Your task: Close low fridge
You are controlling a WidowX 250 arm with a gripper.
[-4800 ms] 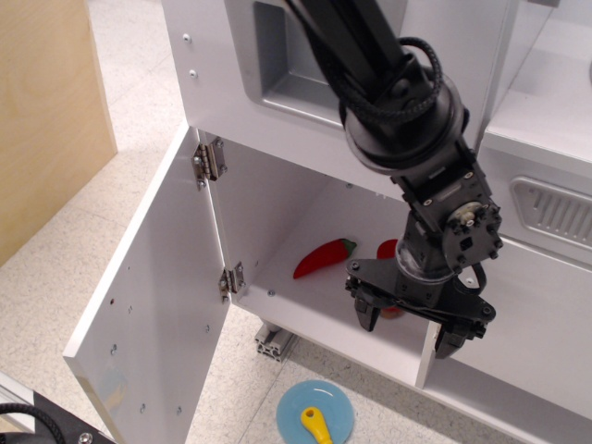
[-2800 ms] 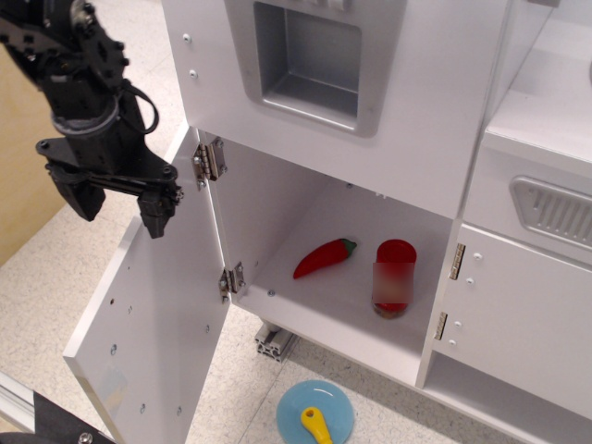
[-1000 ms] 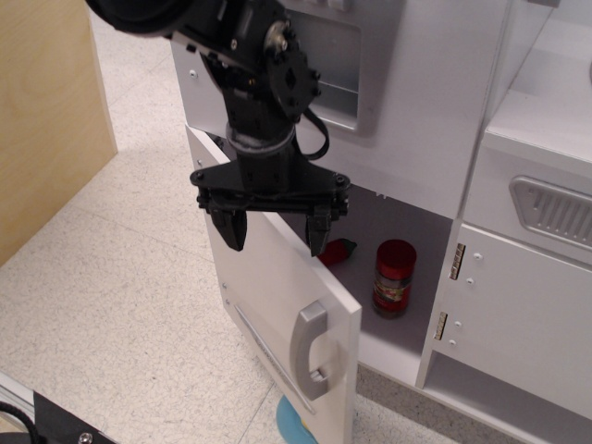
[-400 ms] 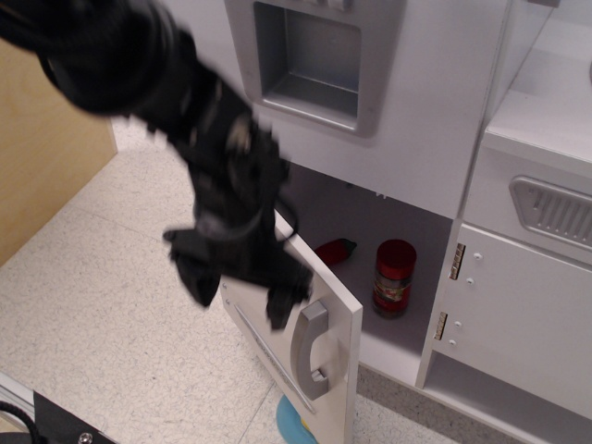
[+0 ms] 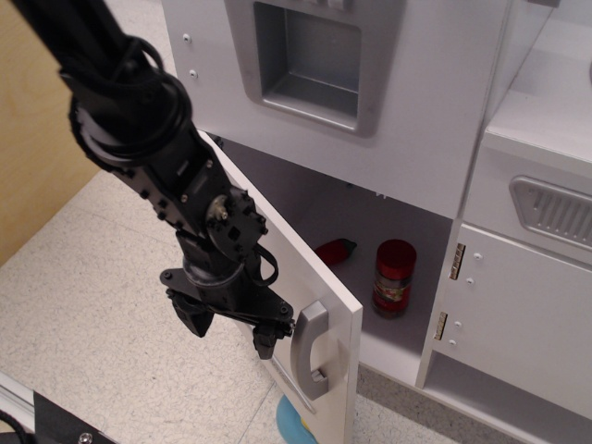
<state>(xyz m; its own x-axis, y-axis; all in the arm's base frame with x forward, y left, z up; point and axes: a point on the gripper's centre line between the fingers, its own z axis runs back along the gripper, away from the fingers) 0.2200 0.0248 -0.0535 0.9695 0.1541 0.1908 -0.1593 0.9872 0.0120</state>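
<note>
The low fridge (image 5: 370,231) is a white compartment under the dispenser panel. Its tall white door (image 5: 324,305) stands about half open, swung out toward me, with the grey vertical handle (image 5: 310,350) on its outer face. My black gripper (image 5: 229,328) hangs open and empty just left of the handle, on the door's outer side, its fingers pointing down. One fingertip (image 5: 265,345) is close to the handle; I cannot tell whether it touches. The arm hides the hinges. Inside lie a red pepper (image 5: 335,251) and a red jar (image 5: 394,277).
A white panel with a grey recessed dispenser (image 5: 310,57) is above the compartment. A smaller white cabinet door (image 5: 518,305) with a grey vent (image 5: 553,208) is to the right. A blue plate (image 5: 289,421) peeks out below the door. A wooden panel (image 5: 37,148) stands at left.
The door swung from wide open to about half open. My gripper moved from in front of the compartment, round behind the door, over its top, then down to its outer face beside the handle.
</note>
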